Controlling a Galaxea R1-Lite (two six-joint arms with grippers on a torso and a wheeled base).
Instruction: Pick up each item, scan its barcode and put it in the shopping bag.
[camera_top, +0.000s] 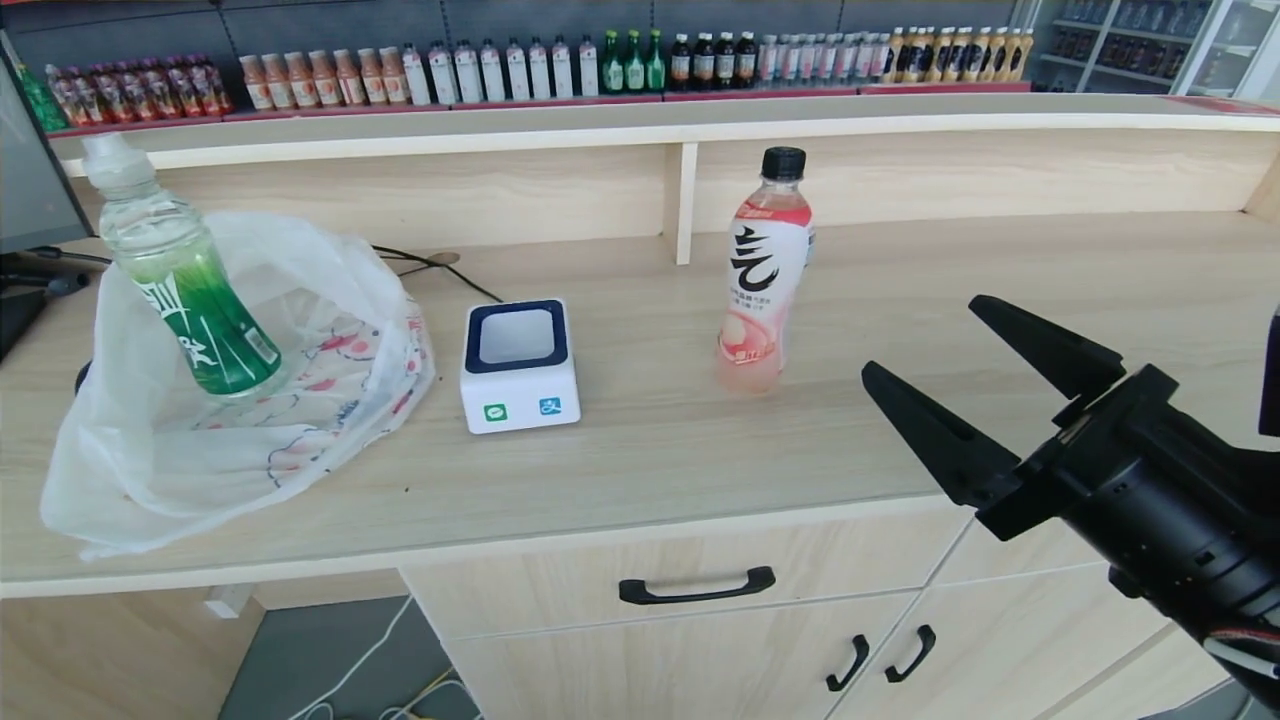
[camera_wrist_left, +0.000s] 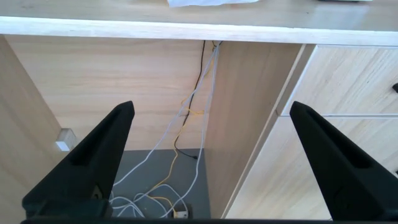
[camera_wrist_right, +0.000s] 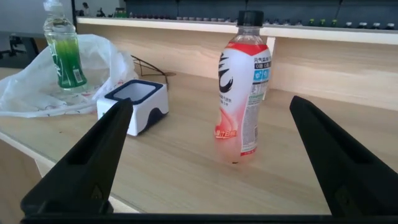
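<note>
Likely a shop: bottle-lined shelves, counter, payment scanner.

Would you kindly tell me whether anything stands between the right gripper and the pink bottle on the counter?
Nothing visible does. The right gripper is open and faces the pink bottle across bare counter; the scanner stands off to the bottle's left.

Head above counter — wrists low, forward
</note>
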